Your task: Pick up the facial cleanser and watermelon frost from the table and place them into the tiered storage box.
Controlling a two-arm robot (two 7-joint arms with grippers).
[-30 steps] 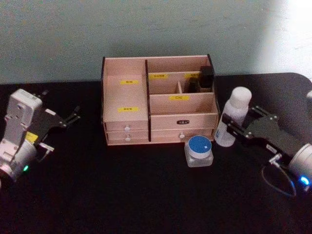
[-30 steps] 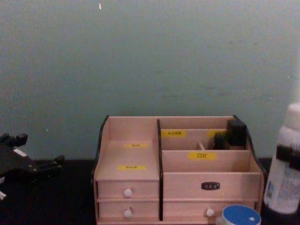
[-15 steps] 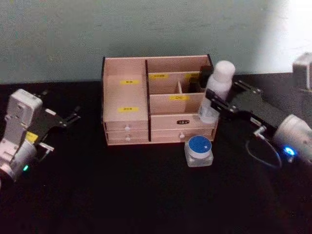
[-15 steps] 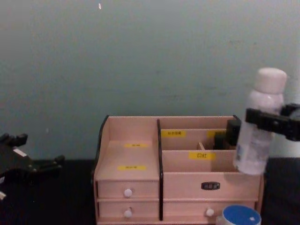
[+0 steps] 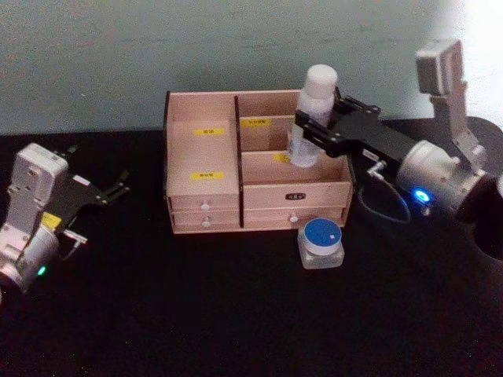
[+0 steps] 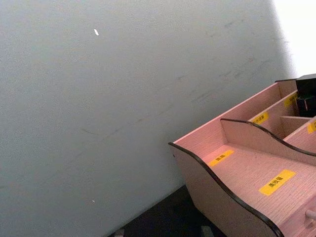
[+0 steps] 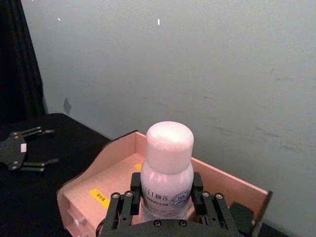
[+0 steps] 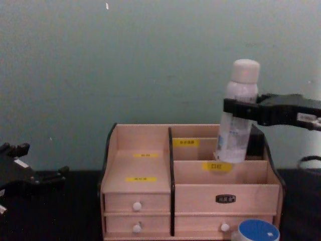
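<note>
Tiered storage box (image 5: 204, 169): 0 of 2 in. Left hand (image 5: 116, 185) idle, open, at its 9 o'clock. Right hand (image 5: 313, 129) clamps the facial cleanser (image 5: 319, 85), now lifted from 3 o'clock to above the right compartments; lowering comes next. Watermelon frost (image 5: 321, 236) waits at 5 o'clock.

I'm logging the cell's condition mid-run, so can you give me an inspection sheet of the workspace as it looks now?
Surface: black table, with nothing spilled on it.
Job's things: the facial cleanser is held upright over the right half of the tiered storage box. The watermelon frost stands on the table in front of the box's right drawers.
Clutter: a dark item sits in the box's back right compartment.
Grippers: the right gripper is shut on the cleanser. The left gripper is open and idle at the table's left.
Cables: a dark cable loop hangs under the right wrist, off the jar.
Surroundings: plain grey-green wall.
</note>
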